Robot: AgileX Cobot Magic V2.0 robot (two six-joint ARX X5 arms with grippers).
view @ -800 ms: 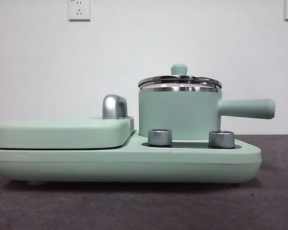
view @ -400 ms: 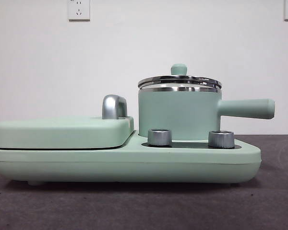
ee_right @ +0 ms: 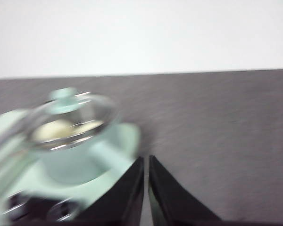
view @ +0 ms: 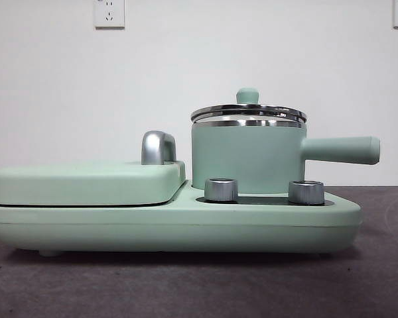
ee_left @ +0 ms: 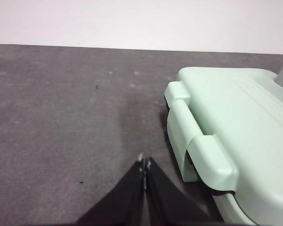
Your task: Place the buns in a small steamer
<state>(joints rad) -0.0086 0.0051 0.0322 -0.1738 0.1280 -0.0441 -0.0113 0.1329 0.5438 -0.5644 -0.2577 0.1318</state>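
Grey matte tabletop before a plain white wall, two wall sockets high up in the front view.

Left gripper [ee_left: 144,162]: jaws pressed together, holding nothing, poised over bare table just beside the end of the flat griddle section [ee_left: 236,127], which lies at about 3 o'clock from the tips. Right gripper [ee_right: 145,162]: jaws likewise closed and empty, over open table, with the small steamer [ee_right: 73,141] at about 10 o'clock from its tips. Neither arm appears in the front view.

Small steamer [view: 247,158]: mint-green pot seated on the right half of the appliance base [view: 172,228], at roughly 3 o'clock from the griddle's chrome handle [view: 158,147]. Lid [view: 248,111] is on, green knob upright at 12 o'clock, straight side handle [view: 341,150] pointing to 3 o'clock.

The buns [ee_right: 66,128]: the right wrist view is blurred, but pale cream shapes seem to sit under the glass lid, probably both of them; no bun lies on the visible table.

Assessment: task judged complete or nearly so, with buns apparently inside, lid closed and both grippers clear. Nothing further appears outstanding
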